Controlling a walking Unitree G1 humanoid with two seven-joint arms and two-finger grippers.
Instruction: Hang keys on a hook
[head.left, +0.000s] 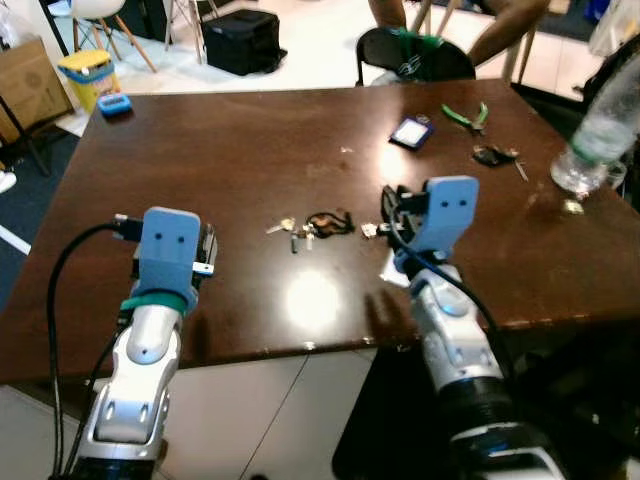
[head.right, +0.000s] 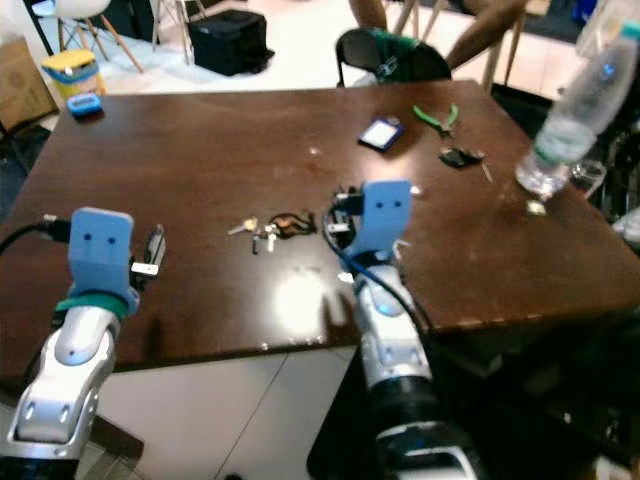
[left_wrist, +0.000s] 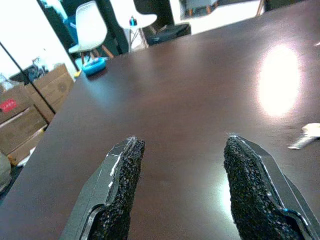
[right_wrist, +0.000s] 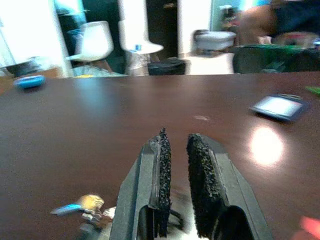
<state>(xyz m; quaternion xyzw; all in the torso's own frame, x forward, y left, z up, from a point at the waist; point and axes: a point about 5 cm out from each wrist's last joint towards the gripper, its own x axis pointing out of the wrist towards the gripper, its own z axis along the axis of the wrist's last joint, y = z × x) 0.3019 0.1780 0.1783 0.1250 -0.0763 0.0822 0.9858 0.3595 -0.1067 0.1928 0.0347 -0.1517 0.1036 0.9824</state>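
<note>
- The keys (head.left: 308, 228) are seen lying flat on the dark brown desk (head.left: 240, 150), roughly mid-desk and a bit toward the near edge; a dark loop or cord is bunched up at one end, with the silver bits spread out beside it
- The right gripper (right_wrist: 177, 155) is held well up over the desk just beside the keys; its two black fingers are nearly together with only a thin gap, and nothing is clamped between them
- The left gripper (left_wrist: 182, 165) is parked near the desk's near-left edge, well apart from the keys; its fingers are spread wide over bare wood, nothing held
- A small blue case (head.left: 114, 104) is sat at the far-left corner; a phone-like device (head.left: 411, 131) and green-handled pliers (head.left: 465, 116) are found toward the far-right side, with some small dark bits near them
- A clear plastic bottle (head.left: 598, 135) is seen tilted at the right edge
- A black chair (head.left: 412, 55) is tucked behind the far edge; a person's legs (head.left: 505, 25) can be made out there
</note>
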